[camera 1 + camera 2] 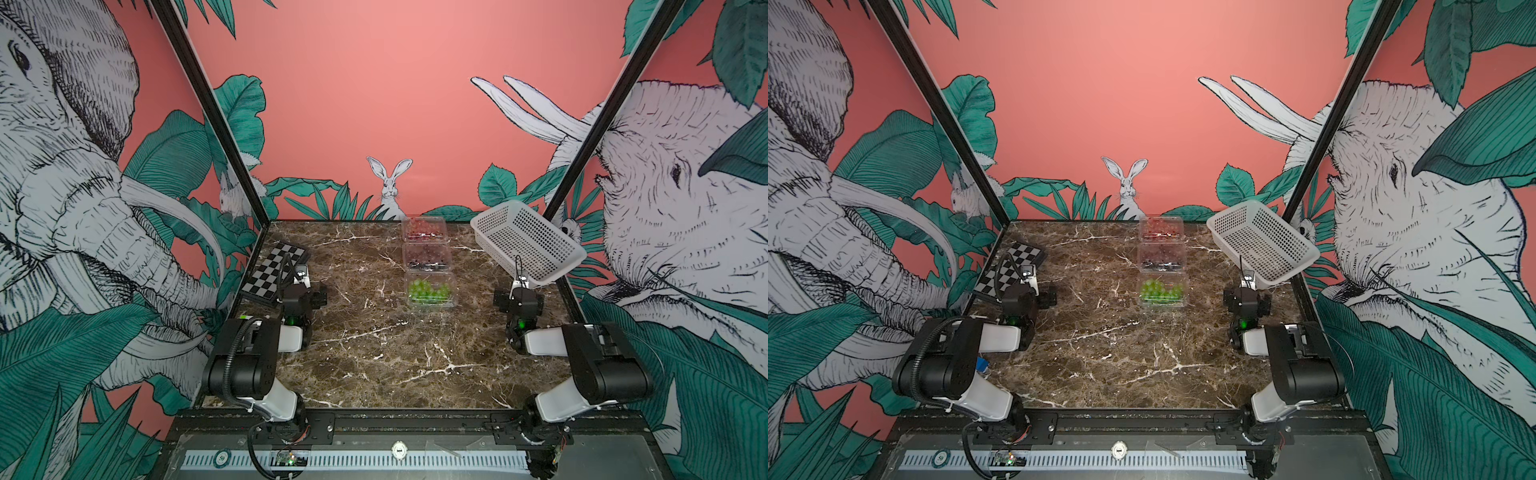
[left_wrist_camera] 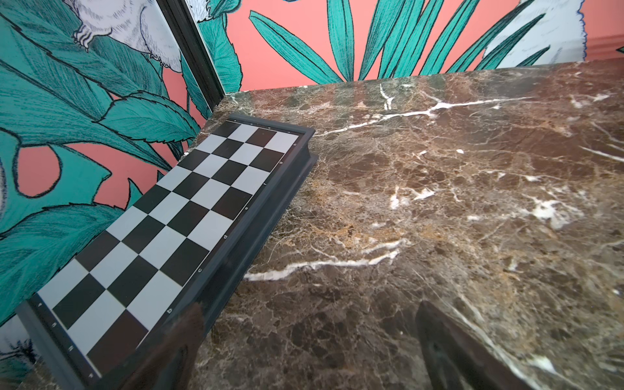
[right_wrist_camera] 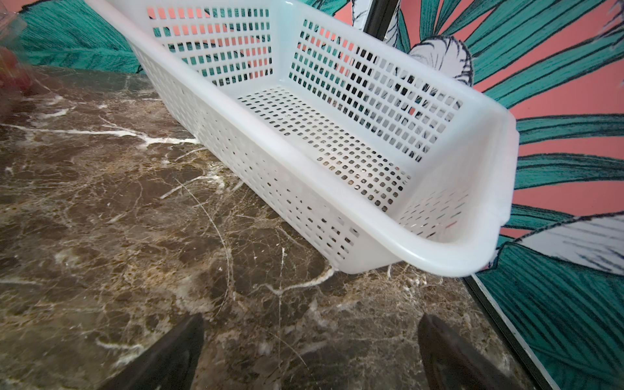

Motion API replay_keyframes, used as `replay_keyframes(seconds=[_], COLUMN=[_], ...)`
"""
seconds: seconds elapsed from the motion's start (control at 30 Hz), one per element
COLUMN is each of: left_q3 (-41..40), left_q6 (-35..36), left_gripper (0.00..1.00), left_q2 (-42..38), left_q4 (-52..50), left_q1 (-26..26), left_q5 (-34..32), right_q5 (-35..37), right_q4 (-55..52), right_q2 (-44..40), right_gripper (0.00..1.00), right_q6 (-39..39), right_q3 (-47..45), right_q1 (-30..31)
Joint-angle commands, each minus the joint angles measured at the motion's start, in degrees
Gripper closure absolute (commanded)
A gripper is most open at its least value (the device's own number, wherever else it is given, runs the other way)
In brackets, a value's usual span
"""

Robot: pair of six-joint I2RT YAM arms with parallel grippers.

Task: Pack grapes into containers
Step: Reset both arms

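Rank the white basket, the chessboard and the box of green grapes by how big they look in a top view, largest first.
1. white basket
2. chessboard
3. box of green grapes

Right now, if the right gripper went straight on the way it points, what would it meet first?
Probably the white basket, tilted just ahead of the right gripper; only bare table lies between, though depth is unclear.

Overhead stereo pair, low wrist close-ups

Jungle-mural walls [image 1: 374, 83], brown marble tabletop [image 1: 374, 365]
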Motion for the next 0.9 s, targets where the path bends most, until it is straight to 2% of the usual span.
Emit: replay_keyframes(seconds=[0.0,0.1,0.23,0.37,0.47,0.53,0.87], left_q3=[-0.5,-0.5,1.7,0.5,-0.5,0.0,-0.1], left_q6=[0.5,1.1,1.6,0.8,1.5,0.9,1.2], left_gripper=[0.0,0.0,0.0,0.0,0.0,0.0,0.0], left_q2=[-0.8,-1.1,-4.9,-3.7,0.2,-1.0,-0.7], left_q4=[1.3,2.2,-6.3,-3.2,3.3,-0.3,0.6], left_q1=[-0.2,-0.2,-0.2,-0.2,-0.3,-0.3,-0.3], left_q5=[-0.1,-0.1,2.4,1.0,0.9,0.8,1.0], right_q5=[0.2,0.2,0.2,0.2,0.2,0.2,0.2], right_q4=[0.9,0.9,0.9,0.9,0.9,0.9,0.8], right_q2=[-0.8,-0.8,-0.8,-0.8,-0.8,-0.8,-0.8], right_gripper=[0.02,0.02,0.02,0.02,0.02,0.02,0.02], right_q6=[0.4,0.4,0.4,0.4,0.4,0.5,0.4], right_q3=[0.3,0.3,0.3,0.3,0.3,0.3,0.3], right_q1=[0.0,-0.1,-0.1,-0.1,0.0,-0.1,-0.1])
